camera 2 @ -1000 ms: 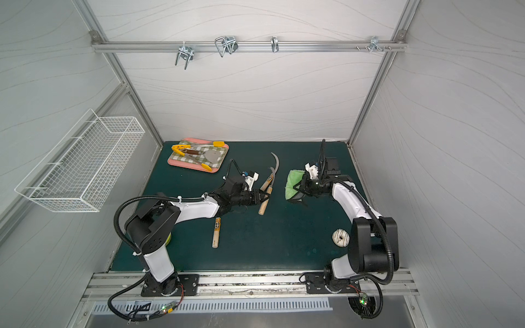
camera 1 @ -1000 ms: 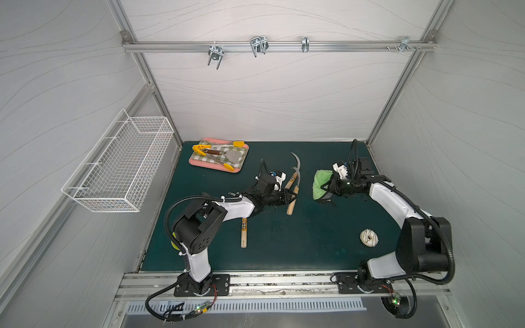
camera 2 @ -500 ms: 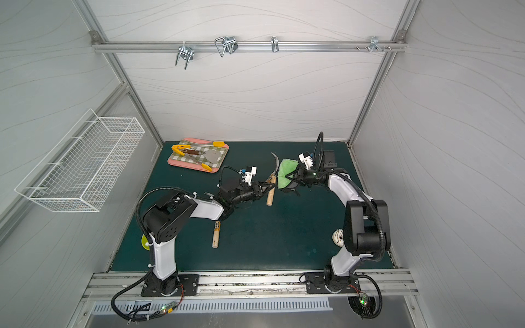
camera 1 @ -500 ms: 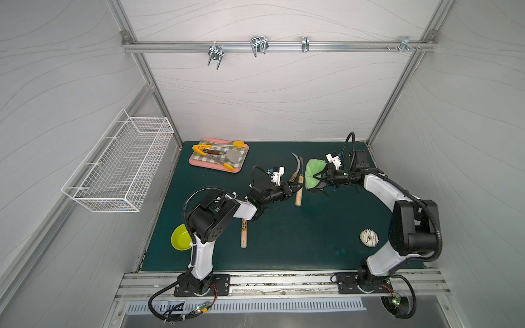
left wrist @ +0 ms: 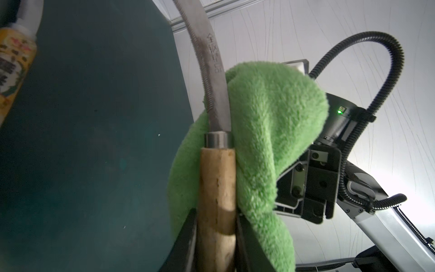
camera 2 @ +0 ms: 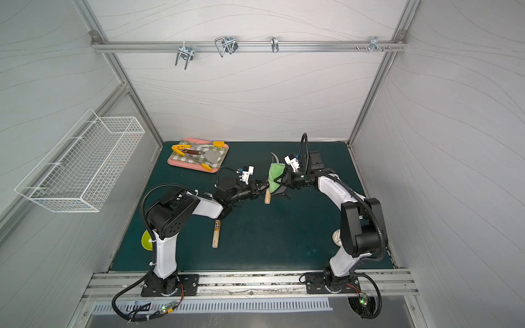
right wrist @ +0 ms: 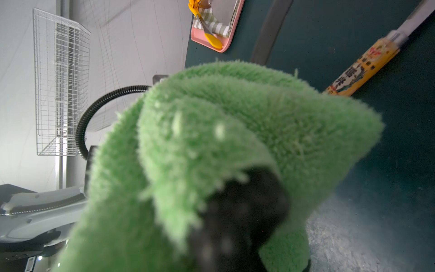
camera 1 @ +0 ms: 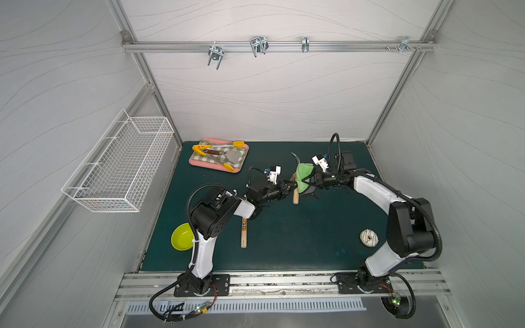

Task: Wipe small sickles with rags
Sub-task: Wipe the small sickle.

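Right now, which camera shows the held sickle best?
Left wrist view: the sickle fills the frame, blade stamp sharp, against the rag. Both top views show it tiny, half hidden; the right wrist view shows mostly rag.

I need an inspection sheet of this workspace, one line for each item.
Surface: dark green mat.
Job's things: held sickle, green rag against its blade; second sickle on mat.
Clutter: pink tray with utensils, yellow-green bowl, doughnut.
End effectors: left end effector shut on held sickle; right end effector shut on green rag.
Cables: black hoses on both arms.
Surroundings: wire basket on wall, hooks on rail.
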`<state>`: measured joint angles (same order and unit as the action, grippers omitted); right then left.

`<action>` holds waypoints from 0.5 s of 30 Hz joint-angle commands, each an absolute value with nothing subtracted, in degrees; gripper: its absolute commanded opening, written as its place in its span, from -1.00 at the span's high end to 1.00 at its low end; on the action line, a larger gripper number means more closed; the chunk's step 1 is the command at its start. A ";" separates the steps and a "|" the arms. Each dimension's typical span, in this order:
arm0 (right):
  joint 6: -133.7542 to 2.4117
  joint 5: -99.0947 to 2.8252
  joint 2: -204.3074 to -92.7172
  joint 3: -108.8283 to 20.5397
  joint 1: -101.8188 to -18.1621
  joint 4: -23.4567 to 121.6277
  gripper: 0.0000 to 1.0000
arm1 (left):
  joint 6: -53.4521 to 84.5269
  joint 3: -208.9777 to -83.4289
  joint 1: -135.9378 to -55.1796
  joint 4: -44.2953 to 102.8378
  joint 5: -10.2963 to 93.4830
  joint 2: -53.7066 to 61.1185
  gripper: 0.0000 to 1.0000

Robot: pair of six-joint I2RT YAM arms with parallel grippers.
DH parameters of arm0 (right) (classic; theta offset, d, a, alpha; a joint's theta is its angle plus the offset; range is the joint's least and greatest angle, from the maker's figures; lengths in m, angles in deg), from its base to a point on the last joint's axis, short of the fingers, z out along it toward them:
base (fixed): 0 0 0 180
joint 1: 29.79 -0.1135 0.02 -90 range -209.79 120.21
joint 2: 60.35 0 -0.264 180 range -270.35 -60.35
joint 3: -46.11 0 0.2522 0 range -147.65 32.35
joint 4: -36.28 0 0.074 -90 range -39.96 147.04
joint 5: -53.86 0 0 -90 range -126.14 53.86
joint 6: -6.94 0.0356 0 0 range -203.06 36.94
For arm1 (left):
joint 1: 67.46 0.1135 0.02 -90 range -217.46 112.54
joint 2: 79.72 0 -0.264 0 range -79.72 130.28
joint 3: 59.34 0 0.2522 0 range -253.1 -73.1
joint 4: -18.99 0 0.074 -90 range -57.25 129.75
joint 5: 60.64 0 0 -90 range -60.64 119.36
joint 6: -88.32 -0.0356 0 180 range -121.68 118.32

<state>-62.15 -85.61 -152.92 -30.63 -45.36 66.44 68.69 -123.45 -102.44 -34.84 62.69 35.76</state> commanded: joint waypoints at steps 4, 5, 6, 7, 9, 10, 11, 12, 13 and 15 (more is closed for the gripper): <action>-63.22 -88.06 -149.92 -26.95 -50.08 67.57 0.81 | 72.58 -128.01 -100.66 -46.07 62.62 37.50 1.00; -63.11 -87.93 -149.69 -26.52 -50.42 67.49 0.82 | 73.36 -128.35 -100.33 -46.97 62.45 37.86 1.00; -62.79 -88.04 -149.57 -26.00 -50.79 67.15 0.82 | 74.07 -128.80 -100.03 -47.59 62.21 38.15 1.00; -62.50 -88.33 -149.51 -25.66 -51.17 66.81 0.82 | 74.48 -129.12 -99.83 -47.82 61.94 38.33 1.00; -62.15 -88.47 -149.24 -24.86 -52.10 66.36 0.82 | 75.11 -129.97 -99.38 -48.11 61.60 38.51 1.00; -61.99 -88.68 -149.02 -24.34 -52.35 65.89 0.82 | 75.28 -130.28 -99.28 -48.11 61.51 38.49 1.00; -61.33 -89.42 -148.67 -23.40 -52.38 65.06 0.82 | 75.40 -130.61 -99.23 -48.06 61.51 38.41 1.00; -60.84 -90.08 -148.19 -22.53 -52.22 64.11 0.82 | 75.48 -130.79 -99.07 -48.08 61.47 38.32 1.00; -60.49 -90.65 -147.56 -21.87 -52.00 63.43 0.82 | 75.57 -130.82 -98.93 -48.02 61.47 38.23 1.00; -60.06 -91.96 -146.13 -20.57 -50.94 62.62 0.82 | 75.74 -130.89 -98.38 -48.10 61.71 37.96 1.00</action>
